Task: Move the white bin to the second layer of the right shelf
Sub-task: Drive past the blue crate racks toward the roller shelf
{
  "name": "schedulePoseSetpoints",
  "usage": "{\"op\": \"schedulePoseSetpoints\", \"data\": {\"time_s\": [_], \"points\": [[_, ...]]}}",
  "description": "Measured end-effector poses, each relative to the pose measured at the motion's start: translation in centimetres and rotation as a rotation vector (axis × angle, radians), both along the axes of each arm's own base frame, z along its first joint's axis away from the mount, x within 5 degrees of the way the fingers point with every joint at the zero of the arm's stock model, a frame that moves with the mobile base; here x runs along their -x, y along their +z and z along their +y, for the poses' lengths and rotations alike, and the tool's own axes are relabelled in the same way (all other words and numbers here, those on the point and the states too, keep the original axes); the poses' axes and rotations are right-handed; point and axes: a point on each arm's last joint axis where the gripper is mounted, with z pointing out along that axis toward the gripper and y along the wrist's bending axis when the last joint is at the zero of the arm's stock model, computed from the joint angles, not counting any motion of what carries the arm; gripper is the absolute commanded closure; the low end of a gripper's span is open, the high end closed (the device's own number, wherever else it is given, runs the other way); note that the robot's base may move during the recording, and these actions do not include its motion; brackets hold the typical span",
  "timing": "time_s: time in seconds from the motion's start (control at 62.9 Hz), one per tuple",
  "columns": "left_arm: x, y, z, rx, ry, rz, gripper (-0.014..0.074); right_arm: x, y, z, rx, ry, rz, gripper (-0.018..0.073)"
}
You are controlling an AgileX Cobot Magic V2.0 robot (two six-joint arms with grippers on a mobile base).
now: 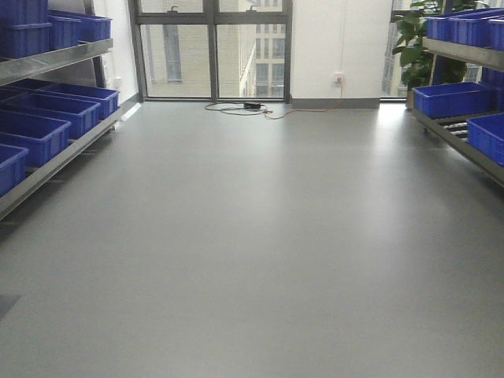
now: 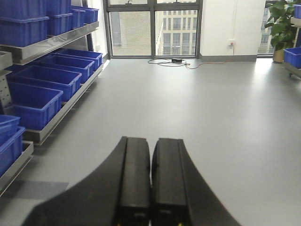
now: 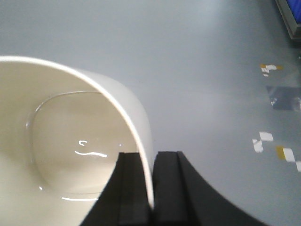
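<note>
My right pincer [image 3: 151, 159] clamps the glossy, rounded rim of the white bin [image 3: 70, 136], straddling its thin wall; the tub is cut off to the pincer's left. My left pincer [image 2: 151, 143] sits closed, empty.

- The bin [image 3: 61, 141] is glossy cream-white and plain.
- The crates [image 1: 47, 118] are deep blue.
- The floor [image 1: 252, 236] is pale grey, dotted with white and yellow tape scraps [image 3: 265, 136].
- The left gripper [image 2: 151, 146] and right gripper [image 3: 151, 162] are matte black.
- The plant [image 2: 281, 21] is green.
</note>
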Motion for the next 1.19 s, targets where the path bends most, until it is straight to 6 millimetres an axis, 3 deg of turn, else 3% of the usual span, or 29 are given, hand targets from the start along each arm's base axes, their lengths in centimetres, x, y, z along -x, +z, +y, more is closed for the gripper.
{"op": "schedulePoseSetpoints", "data": {"time_s": [1.193], "points": [[0.00, 0.00, 0.00, 0.000, 0.000, 0.000, 0.0512, 0.00, -0.01, 0.01, -0.001, 0.001, 0.001, 0.0504]]}}
